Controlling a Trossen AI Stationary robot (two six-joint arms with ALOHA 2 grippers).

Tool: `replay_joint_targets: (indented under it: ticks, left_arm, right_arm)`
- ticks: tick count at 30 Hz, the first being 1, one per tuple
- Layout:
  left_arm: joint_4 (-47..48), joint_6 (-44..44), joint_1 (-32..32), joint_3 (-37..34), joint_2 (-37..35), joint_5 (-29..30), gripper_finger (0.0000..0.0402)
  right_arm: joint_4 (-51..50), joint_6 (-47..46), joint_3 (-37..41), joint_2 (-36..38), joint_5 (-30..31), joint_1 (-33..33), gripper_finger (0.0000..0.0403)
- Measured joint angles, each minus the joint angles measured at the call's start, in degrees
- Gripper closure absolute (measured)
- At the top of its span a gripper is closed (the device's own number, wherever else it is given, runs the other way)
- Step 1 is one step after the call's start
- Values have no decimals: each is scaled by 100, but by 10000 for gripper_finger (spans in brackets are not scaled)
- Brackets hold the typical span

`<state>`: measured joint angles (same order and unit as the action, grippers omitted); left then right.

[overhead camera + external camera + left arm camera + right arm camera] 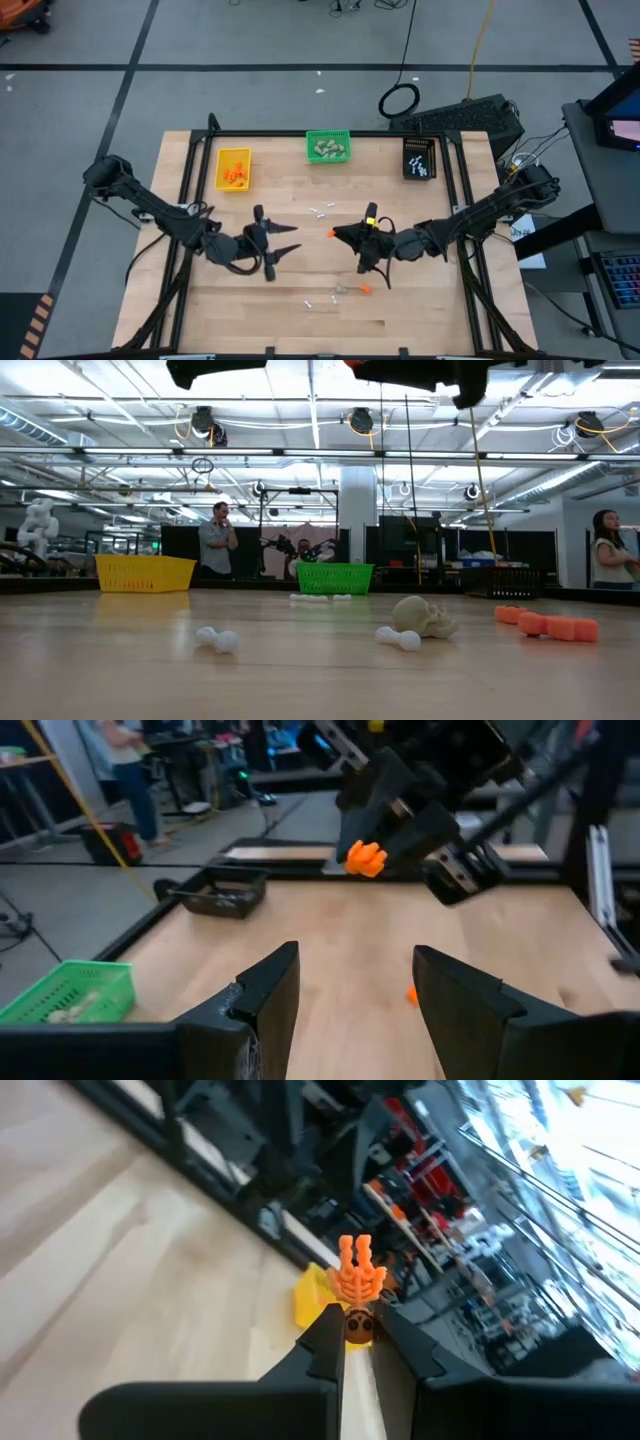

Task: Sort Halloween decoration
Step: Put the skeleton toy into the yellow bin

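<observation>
One orange piece (356, 1278) (pinched by the right gripper (358, 1332)) points beyond its fingertips.

Bright even overhead lighting from long ceiling strip lights (100, 420), soft faint shadows on the pale wooden tabletop (420, 300), mild glare on wood in low view, near foreground blurred there, right wrist view tilted with washed-out background, left wrist background soft

Grey floor (250, 40) with dark tape lines around the wooden table (300, 330). Black cable coil (400, 100) on floor behind it. Low view: open workshop hall, ceiling light strips (100, 420), white pillar (355, 510), person standing (215, 540) left, another person (607, 550) far right.
</observation>
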<state>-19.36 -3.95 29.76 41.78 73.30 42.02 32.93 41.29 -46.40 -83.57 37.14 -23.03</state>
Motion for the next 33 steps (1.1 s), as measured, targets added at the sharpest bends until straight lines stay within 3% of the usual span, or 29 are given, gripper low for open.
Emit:
replay_joint_targets:
  ticks: [7, 14, 18, 27, 33]
  left_arm:
    - [-477, -7, -175, 57, -2, -100, 191]
    - [-937, 25, -433, 57, -11, -248, 92]
    - [-1500, 133, -682, 63, 234, -448, 55]
    - [-3139, 436, -957, 61, 1019, -625, 47]
    - [-3479, 428, -1278, 61, 1235, -616, 66]
  right_arm:
    - [-17, 23, -319, 0, 57, 141, 383]
    - [-17, -12, -447, 0, 84, 310, 383]
    - [-22, -23, -447, 0, 86, 361, 383]
    - [-51, -17, -447, 0, 505, 360, 383]
    - [-132, -14, -447, 0, 508, 361, 383]
